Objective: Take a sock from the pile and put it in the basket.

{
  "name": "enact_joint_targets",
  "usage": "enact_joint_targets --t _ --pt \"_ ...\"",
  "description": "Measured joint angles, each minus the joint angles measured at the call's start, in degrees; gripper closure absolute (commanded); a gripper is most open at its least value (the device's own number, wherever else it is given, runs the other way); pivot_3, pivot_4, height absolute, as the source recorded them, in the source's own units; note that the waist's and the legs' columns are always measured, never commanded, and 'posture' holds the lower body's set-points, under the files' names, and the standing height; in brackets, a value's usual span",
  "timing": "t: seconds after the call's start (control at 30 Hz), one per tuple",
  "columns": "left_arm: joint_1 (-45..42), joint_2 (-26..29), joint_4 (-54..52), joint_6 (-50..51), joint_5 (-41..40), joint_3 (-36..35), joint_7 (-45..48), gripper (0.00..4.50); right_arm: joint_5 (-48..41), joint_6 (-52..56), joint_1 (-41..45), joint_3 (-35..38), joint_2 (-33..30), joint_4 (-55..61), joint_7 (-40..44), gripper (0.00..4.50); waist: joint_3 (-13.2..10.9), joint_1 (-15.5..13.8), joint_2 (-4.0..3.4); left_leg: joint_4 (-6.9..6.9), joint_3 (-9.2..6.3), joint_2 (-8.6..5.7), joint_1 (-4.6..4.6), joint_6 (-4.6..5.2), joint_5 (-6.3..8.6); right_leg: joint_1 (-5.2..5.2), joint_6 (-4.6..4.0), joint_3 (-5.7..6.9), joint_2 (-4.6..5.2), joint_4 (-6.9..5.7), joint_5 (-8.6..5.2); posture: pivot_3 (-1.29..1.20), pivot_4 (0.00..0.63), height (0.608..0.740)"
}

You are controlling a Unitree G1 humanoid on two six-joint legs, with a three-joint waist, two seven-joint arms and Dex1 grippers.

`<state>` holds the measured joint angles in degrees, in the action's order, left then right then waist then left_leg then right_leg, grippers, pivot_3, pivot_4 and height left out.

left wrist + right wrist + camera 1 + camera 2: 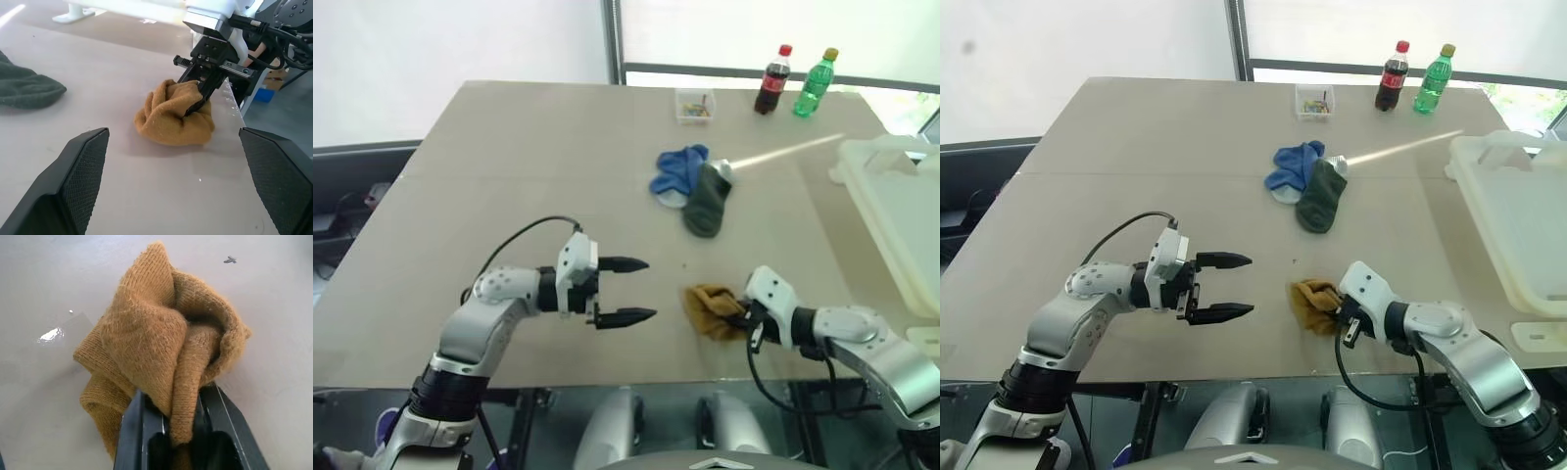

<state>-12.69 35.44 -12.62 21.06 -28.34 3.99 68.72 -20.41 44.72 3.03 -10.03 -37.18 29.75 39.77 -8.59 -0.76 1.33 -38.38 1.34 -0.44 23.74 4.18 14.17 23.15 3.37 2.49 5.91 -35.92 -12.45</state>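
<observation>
Up close, right gripper (168, 426) jaws pinch the mustard sock (161, 347) — left gripper (625, 290) jaws gape, empty

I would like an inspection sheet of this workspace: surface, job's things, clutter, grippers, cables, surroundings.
Surface: beige table, a bright light streak across it.
Job's things: mustard sock bunched near the front edge; blue sock and dark green sock touching, farther back; whitish basket at the right edge.
Clutter: small clear box, cola bottle, green bottle at the far edge.
Grippers: left gripper open, holding nothing; right gripper shut on the mustard sock.
Cables: black cable looping over the left arm.
Surroundings: window behind.
</observation>
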Motion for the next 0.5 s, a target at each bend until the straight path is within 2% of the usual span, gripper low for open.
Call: enact_joint_targets --t 0.07,0.13,0.2,0.27,0.33,0.4,0.5 --pt "0.05 -0.21 -0.26 -0.08 -0.01 0.00 -0.62 0.00 -2.51 0.35 -0.33 2.60 2.44 -1.66 -0.22 4.44 -0.06 0.04 -0.09 0.00 0.01 0.00 0.01 0.00 0.00 0.01 -0.01 -0.02 0.00 -0.01 0.01 0.00 0.150 0.735" --pt "-0.04 -1.19 -0.29 -0.14 -0.09 -0.08 -1.81 0.00 -7.04 1.86 0.81 10.25 8.10 -4.90 -3.68 4.44 -0.23 -0.04 -0.29 -0.03 0.01 -0.03 0.09 0.00 -0.01 0.05 0.00 -0.03 0.02 -0.01 0.04 0.00 0.150 0.735" --pt "-0.28 -1.95 -0.29 -0.19 -0.17 -0.11 -2.87 0.00 -10.05 2.37 5.41 18.99 9.54 -7.29 -7.89 4.44 -0.55 -0.10 -0.70 -0.03 0.11 -0.16 0.18 0.01 -0.01 0.14 0.07 -0.12 0.08 -0.01 0.10 0.00 0.150 0.735" --pt "-0.68 -2.37 -0.30 -0.34 -0.18 -0.10 -3.34 0.00 -10.92 2.34 9.26 24.65 9.27 -8.37 -10.34 4.44 -0.61 -0.19 -0.80 0.01 0.14 -0.23 0.23 0.02 -0.01 0.22 0.09 -0.07 0.06 -0.02 0.10 0.00 0.150 0.735" --pt "-0.88 -3.44 -0.28 -0.49 -0.14 -0.09 -4.31 0.00 -11.86 1.86 17.18 31.05 8.25 -12.90 -14.79 4.44 -0.62 -0.13 -0.82 0.10 0.14 -0.28 0.27 0.01 -0.02 0.25 0.28 -0.01 -0.14 -0.04 0.21 0.00 0.150 0.735" --pt "-1.81 -4.92 -0.29 -0.69 -0.06 0.93 -5.06 0.00 -10.85 0.43 25.99 35.49 5.65 -21.10 -19.31 4.44 -0.78 -0.15 -1.08 0.11 0.27 -0.38 0.49 -0.09 -0.10 0.44 0.31 -0.02 -0.12 -0.04 0.23 0.00 0.150 0.735" --pt "-2.04 -5.81 0.08 -1.10 0.22 1.21 -5.48 0.00 -7.63 -3.09 35.87 38.23 0.82 -33.70 -24.22 4.44 -0.79 -0.04 -1.10 0.10 0.33 -0.37 0.54 -0.15 -0.14 0.46 0.32 -0.03 -0.21 -0.02 0.23 0.00 0.150 0.735"
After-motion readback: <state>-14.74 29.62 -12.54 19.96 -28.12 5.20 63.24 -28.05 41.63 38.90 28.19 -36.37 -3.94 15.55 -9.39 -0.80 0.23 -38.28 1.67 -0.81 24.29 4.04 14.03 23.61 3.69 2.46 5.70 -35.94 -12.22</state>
